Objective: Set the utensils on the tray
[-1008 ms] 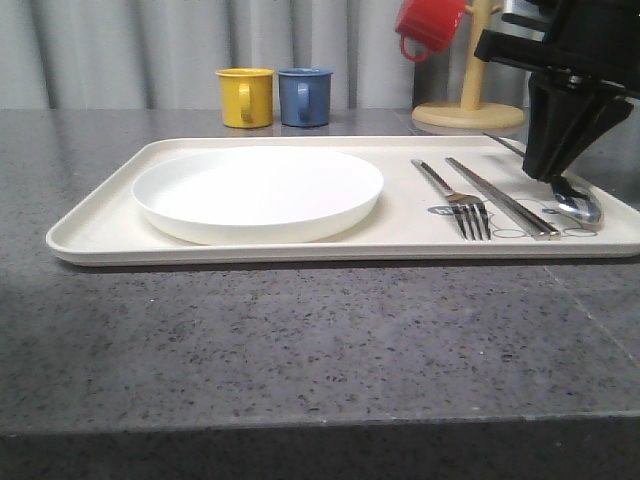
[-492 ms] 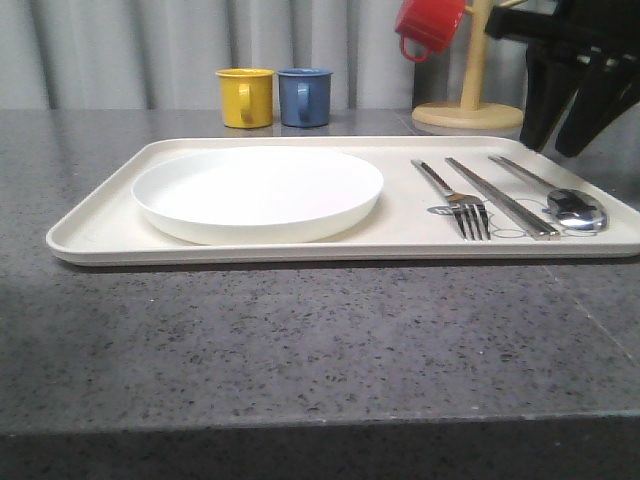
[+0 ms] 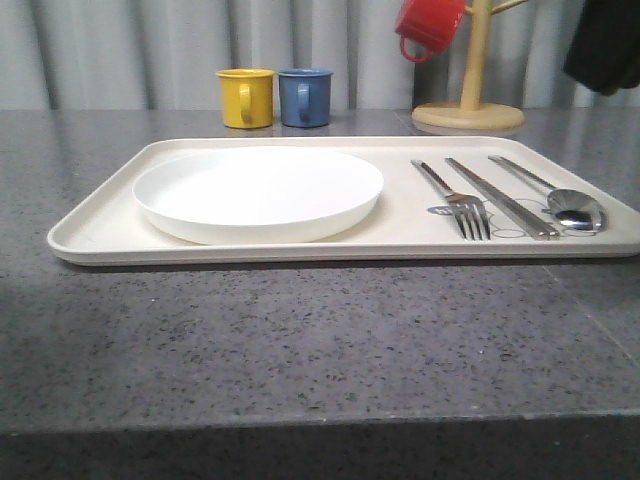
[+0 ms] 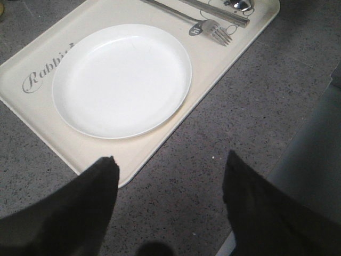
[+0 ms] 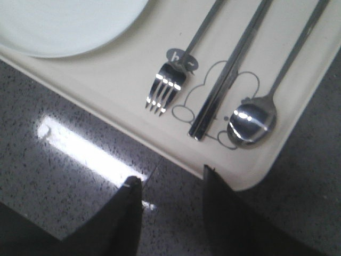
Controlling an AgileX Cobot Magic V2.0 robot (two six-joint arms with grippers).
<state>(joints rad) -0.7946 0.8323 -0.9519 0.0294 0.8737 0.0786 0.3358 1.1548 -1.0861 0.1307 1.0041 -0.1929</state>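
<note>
Three utensils lie side by side on the right end of the tray (image 3: 100, 236), which sits on the speckled grey table (image 3: 300, 350) with its near rim running parallel to the table's front edge. Nearest the plate (image 3: 258, 192) among them is the fork (image 3: 455, 198), tines toward the robot; beside it lies the knife (image 3: 500, 196), and outermost the spoon (image 3: 560, 198), its bowl at the near end close to the tray's right rim. All three lie roughly parallel, handles pointing away, apart from one another and flat on the tray floor over the rabbit drawing. The round white plate rests on the left half of the tray, just beside the fork but not touching it. In the right wrist view the right claw (image 5: 170, 213) hangs above the table edge of the tray with its two dark fingers apart and nothing between them, the spoon bowl (image 5: 252, 121) just beyond. In the left wrist view the left claw (image 4: 170, 197) is likewise spread wide and empty, over bare table near the tray's corner. Behind the tray stand a yellow mug (image 3: 245, 97) and a blue mug (image 3: 305, 96) side by side, and farther right a wooden mug tree (image 3: 470, 100) carrying a red mug (image 3: 430, 25).
</note>
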